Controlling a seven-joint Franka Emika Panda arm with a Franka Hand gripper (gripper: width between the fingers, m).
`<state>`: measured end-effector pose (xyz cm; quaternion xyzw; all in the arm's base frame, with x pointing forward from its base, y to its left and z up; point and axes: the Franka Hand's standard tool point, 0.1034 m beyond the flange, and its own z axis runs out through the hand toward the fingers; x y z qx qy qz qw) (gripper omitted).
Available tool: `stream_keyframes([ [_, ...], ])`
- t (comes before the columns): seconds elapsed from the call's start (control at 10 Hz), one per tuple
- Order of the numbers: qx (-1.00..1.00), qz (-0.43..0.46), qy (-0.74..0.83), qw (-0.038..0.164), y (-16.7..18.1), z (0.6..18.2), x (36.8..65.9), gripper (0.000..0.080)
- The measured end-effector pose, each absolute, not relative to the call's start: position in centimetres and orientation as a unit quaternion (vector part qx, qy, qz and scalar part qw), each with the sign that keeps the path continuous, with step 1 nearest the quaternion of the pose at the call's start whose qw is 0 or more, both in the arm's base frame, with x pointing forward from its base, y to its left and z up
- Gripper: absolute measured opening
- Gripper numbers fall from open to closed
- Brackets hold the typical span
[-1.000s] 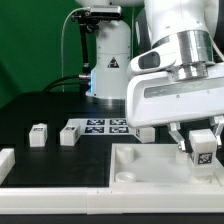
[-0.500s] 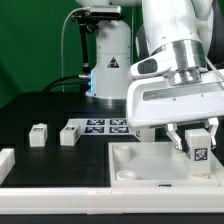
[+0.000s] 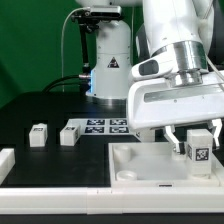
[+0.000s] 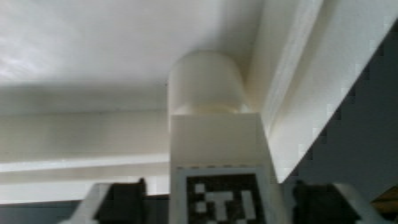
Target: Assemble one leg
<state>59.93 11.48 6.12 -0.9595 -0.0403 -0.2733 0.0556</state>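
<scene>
My gripper (image 3: 197, 146) is opening around a leg (image 3: 198, 151), a small white block with a black-and-white tag on its face. The leg is over the large white square part (image 3: 140, 165) near that part's corner at the exterior view's right. In the wrist view the leg (image 4: 221, 130) runs out from between my dark fingers (image 4: 121, 203), its square end close to the white part's round corner post. Whether the leg's end touches the part cannot be told. Two more legs (image 3: 39, 135) (image 3: 69, 134) stand on the black table at the exterior view's left.
The marker board (image 3: 103, 126) lies behind the loose legs. A white piece (image 3: 5, 162) sits at the exterior view's left edge. The robot base (image 3: 108, 65) stands at the back.
The gripper with the leg has shifted slightly toward the exterior view's left and a little down over the white square part. The loose legs have not moved.
</scene>
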Motion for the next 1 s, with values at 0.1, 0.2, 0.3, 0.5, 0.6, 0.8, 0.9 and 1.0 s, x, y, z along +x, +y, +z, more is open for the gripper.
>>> stream_keyframes([
  [0.1, -0.96, -0.273, -0.04, 0.056, 11.47, 6.09, 59.91, 0.0521],
  [0.2, -0.96, -0.273, -0.04, 0.056, 11.47, 6.07, 59.9, 0.062],
  [0.3, -0.96, -0.273, -0.04, 0.056, 11.48, 6.06, 59.89, 0.062],
  [0.5, -0.96, -0.272, -0.04, 0.056, 11.47, 6.04, 59.89, 0.0648],
  [0.6, -0.96, -0.272, -0.04, 0.056, 11.47, 6.03, 59.88, 0.0648],
  [0.8, -0.96, -0.272, -0.041, 0.056, 11.47, 6.03, 59.88, 0.0649],
  [0.9, -0.96, -0.272, -0.041, 0.055, 11.47, 6.03, 59.88, 0.0649],
  [1.0, -0.961, -0.269, -0.041, 0.056, 11.49, 5.95, 59.83, 0.0649],
])
